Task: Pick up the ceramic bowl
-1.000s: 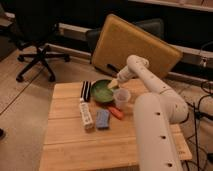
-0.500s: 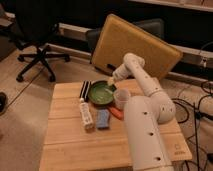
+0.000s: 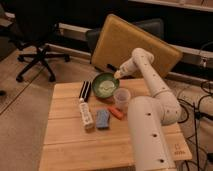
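Observation:
The green ceramic bowl [image 3: 105, 85] with a darker rim is at the far middle of the wooden table [image 3: 65, 145]. It is tilted and raised a little off the wood. My gripper [image 3: 116, 75] is at the bowl's far right rim and shut on it. The white arm [image 3: 150, 80] reaches down to it from the right. A small translucent plastic cup [image 3: 121, 98] stands just right of and in front of the bowl.
A black object [image 3: 85, 91] lies left of the bowl. A white tube [image 3: 86, 114], a blue sponge [image 3: 102, 118] and an orange item [image 3: 116, 113] lie in front. A yellow board [image 3: 135, 45] leans behind the table. An office chair [image 3: 35, 55] stands at the far left.
The bowl has risen and shifted slightly right with my gripper on its rim. The arm's elbow has moved up and to the right. The other table items have not moved.

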Robot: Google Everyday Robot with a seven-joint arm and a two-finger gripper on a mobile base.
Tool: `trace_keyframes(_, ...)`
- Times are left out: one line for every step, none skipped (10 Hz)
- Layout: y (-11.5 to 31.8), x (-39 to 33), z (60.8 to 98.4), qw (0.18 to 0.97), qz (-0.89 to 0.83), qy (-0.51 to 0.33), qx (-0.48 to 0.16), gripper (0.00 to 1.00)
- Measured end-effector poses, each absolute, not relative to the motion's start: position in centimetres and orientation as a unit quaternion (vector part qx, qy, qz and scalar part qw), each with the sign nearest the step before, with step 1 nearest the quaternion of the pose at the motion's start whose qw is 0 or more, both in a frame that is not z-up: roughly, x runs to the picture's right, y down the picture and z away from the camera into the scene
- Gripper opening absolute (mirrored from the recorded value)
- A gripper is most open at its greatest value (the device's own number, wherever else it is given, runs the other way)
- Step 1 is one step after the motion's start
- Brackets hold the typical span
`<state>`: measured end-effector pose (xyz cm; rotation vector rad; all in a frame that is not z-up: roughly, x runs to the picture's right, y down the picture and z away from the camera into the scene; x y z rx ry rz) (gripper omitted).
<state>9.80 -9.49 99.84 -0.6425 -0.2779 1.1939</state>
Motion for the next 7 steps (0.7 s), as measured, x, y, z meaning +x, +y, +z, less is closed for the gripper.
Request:
trace_keyframes(-10.7,10.2,99.1,0.767,0.557,-0.138,-0.286,0.00)
trace_keyframes(-11.8,10.3,98.3,0.765,0.561,-0.147,-0.279,0.00)
trace_keyframes(-12.6,10.1,97.6,0.763,0.563,-0.157,-0.275,0.00)
trace_keyframes(-13.2,9.5,96.6,0.763,0.560,-0.168,-0.275,0.00)
trace_keyframes(-13.3,9.1,95.8,0.763,0.557,-0.175,-0.279,0.00)
trace_keyframes(-13.3,8.8,95.1,0.763,0.553,-0.178,-0.284,0.00)
trace_keyframes(-13.3,8.8,95.0,0.763,0.553,-0.178,-0.284,0.00)
